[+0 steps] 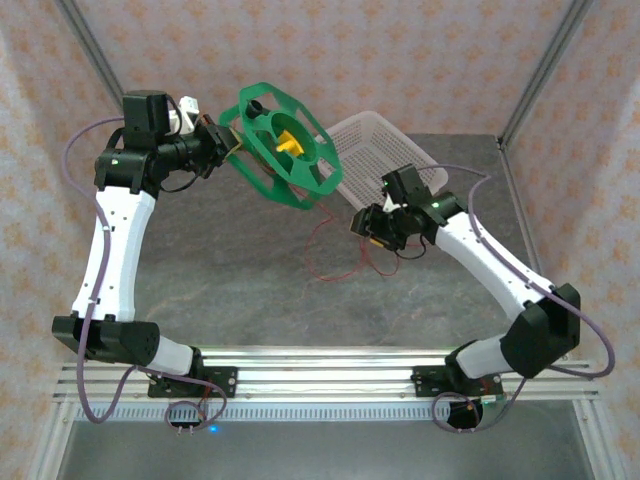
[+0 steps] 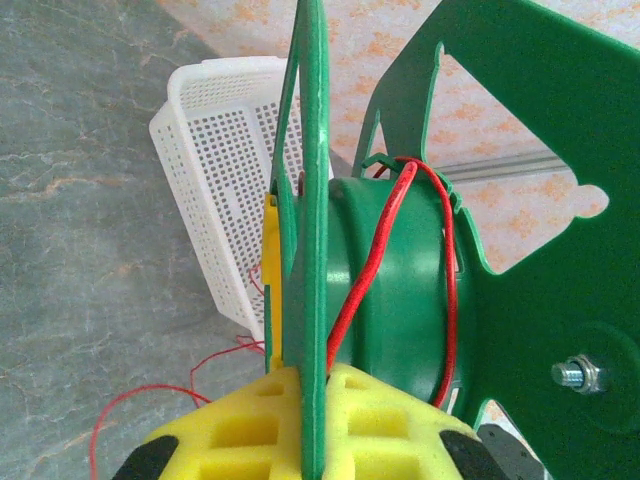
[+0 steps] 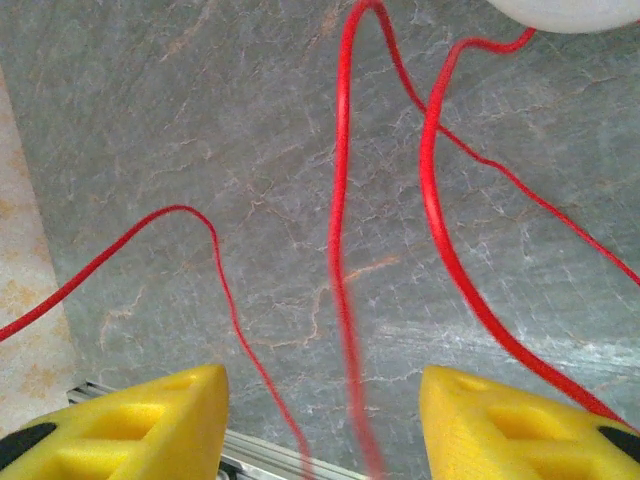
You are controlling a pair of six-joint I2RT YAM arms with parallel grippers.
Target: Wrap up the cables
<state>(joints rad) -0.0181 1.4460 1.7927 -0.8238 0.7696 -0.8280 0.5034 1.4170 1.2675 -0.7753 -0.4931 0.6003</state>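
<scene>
The cable is a thin red wire. A few turns of this cable lie round the hub of a green spool, and the rest trails in loose loops over the grey table. My left gripper holds the spool up on edge above the table, its yellow pads shut on one green flange. My right gripper hovers over the loose loops. In the right wrist view its jaws stand apart, and a blurred strand of cable runs between the fingers without being pinched.
A white perforated basket stands upright behind the spool at the back right; its mesh wall sits close to the flange. Grey-purple arm cords arc beside both arms. The aluminium rail runs along the near edge.
</scene>
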